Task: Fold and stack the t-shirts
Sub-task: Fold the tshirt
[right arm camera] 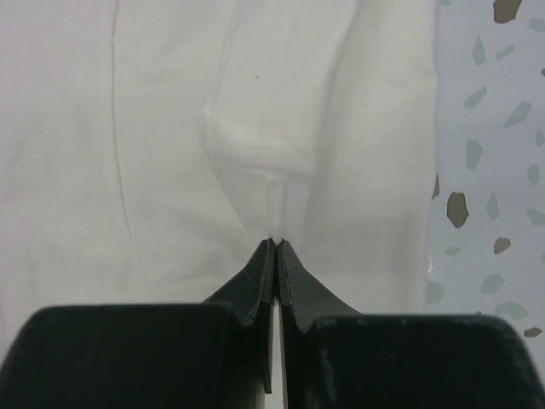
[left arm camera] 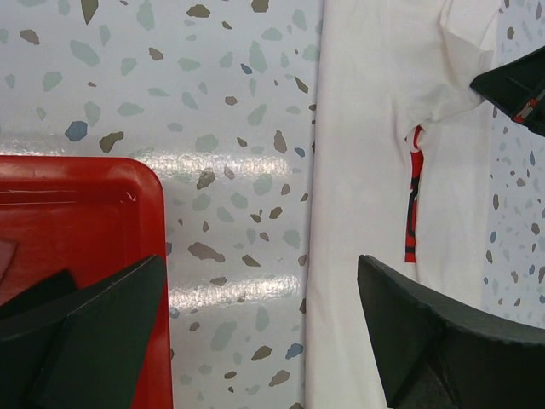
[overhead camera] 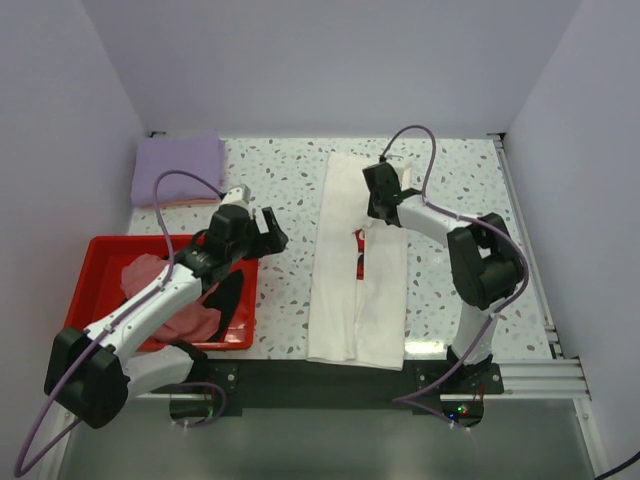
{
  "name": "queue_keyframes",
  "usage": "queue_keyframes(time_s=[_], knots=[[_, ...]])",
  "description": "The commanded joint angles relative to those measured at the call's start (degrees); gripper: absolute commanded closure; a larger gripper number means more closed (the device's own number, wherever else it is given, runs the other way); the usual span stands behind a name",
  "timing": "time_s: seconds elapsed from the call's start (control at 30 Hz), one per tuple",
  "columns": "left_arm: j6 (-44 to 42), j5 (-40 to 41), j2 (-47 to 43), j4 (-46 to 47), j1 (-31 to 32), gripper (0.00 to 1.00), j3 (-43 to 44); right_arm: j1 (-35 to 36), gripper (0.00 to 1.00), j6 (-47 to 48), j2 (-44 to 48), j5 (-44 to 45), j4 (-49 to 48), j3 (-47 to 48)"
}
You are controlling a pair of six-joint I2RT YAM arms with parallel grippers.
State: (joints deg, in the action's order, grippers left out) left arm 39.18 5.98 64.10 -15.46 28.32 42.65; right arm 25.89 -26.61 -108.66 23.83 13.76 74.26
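Jaws of right gripper (right arm camera: 277, 247) pinch a fold of cream tee (overhead camera: 345, 270), lying as a long strip mid-table. Left gripper (left arm camera: 262, 332) spread, empty, between it and red tray (overhead camera: 100, 250); lavender tee (overhead camera: 178, 170) folded far-left. Best to lift low and carry the fold across evenly.

Folds of the cream-white t-shirt (left arm camera: 366, 128) hide most of its red print (left arm camera: 412, 204).

A cream-white cloth t-shirt (overhead camera: 340, 260) lies folded into a long strip, running twelve to six, its red print peeking out. A folded lavender tee (overhead camera: 180, 165) sits at ten o'clock. A crumpled pink tee (overhead camera: 195, 322) and a black tee (overhead camera: 228, 295) lie at eight.
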Motion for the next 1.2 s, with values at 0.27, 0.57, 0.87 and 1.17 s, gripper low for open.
queue_keyframes(time_s=[0.27,0.57,0.87,1.17], knots=[[-1.9,3.6,-3.4,0.7,0.2,0.00,5.9,-1.2,0.93,-8.7,8.5,5.3,-6.8,-8.5],[-2.6,6.2,-5.0,0.0,0.2,0.00,6.7,-1.3,0.59,-10.5,13.5,3.5,-1.4,-11.0],[-3.5,6.2,-5.0,0.3,0.2,0.00,6.0,-1.3,0.01,5.7,11.8,-0.3,2.6,-1.1],[-3.9,7.2,-5.1,0.1,0.2,0.00,5.7,-1.4,0.01,21.0,-14.5,5.3,18.3,27.9]])
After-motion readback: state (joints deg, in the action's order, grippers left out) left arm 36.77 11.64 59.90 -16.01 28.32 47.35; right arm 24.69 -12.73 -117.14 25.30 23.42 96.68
